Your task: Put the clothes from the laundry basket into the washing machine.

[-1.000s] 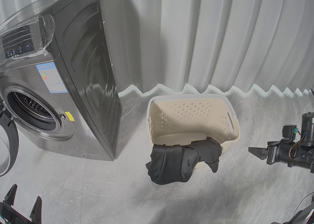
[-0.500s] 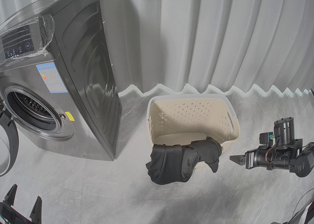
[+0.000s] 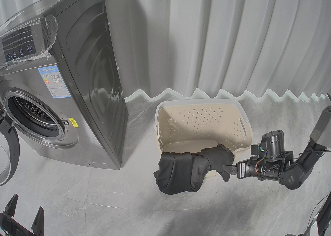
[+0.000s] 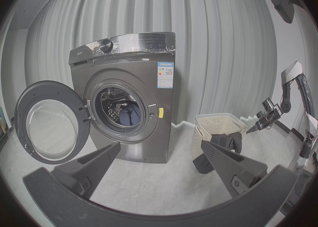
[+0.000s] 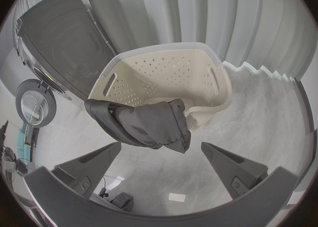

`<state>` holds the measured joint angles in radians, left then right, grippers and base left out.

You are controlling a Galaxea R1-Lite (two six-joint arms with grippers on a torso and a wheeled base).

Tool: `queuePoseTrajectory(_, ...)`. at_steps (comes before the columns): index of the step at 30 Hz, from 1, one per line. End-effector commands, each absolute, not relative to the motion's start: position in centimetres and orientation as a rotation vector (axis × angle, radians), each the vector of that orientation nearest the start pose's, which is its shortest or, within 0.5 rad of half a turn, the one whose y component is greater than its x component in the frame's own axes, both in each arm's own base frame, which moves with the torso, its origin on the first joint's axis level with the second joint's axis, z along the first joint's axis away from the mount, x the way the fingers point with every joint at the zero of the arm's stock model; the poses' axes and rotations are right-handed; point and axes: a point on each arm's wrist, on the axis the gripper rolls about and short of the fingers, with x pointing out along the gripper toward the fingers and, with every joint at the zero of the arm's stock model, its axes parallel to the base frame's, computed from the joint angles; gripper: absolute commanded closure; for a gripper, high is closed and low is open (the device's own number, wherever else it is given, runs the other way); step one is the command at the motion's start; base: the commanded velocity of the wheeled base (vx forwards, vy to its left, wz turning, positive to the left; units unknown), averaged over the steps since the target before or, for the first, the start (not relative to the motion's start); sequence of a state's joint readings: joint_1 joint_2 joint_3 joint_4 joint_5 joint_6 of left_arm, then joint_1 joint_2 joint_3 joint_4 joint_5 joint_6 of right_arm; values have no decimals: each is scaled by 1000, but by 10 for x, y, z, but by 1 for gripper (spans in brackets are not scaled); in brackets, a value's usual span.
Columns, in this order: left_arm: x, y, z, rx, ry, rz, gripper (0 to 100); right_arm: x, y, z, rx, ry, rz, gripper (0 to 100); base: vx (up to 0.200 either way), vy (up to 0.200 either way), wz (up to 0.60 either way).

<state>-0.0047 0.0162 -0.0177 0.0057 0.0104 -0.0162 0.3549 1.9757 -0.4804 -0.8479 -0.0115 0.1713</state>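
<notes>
right jaws open at the end of a dark garment on the basket rim

dark garment (image 3: 188,171): hung folded over the near rim of the laundry basket (image 3: 203,102), mostly outside it, bulging toward 7 o'clock. ran lengthwise along that rim, roughly 9 to 3 o'clock in the head view.

right gripper (image 3: 228,169): sat at the garment's 3 o'clock end, aimed toward 9 o'clock, straight down that long axis. had jaws spread wide and held nothing. looked just beside the cloth or touching it; could not tell which.

left gripper (image 3: 27,205): sat low at 7 o'clock of the head view, well apart from the basket, jaws likewise spread and empty.

washing machine (image 3: 89,75): stood at 9 to 10 o'clock from the basket, door (image 3: 12,143) swung open, with a blue garment (image 4: 130,115) already in the drum.

judgement: seemed to be at the grasp of the dark garment, with the right arm by far the nearer. probably called for closing on the bunched near end, since meeting the cloth end-on offered only its tip. risked a thin pinch and a slide off the rim onto the floor.
</notes>
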Motion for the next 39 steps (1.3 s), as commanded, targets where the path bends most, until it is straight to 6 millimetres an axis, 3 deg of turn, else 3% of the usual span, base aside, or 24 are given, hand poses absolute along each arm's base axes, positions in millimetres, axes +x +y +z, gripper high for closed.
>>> queuePoseTrajectory(1,-23,0,75,-17,5,6,0,284,112,17,24,720,283,0,0,0,0)
queuePoseTrajectory(13,-23,0,75,-18,5,6,0,307,135,-10,43,746,304,0,0,0,0)
queuePoseTrajectory(39,-23,0,75,-20,5,6,0,348,152,-22,85,669,266,0,0,0,0)
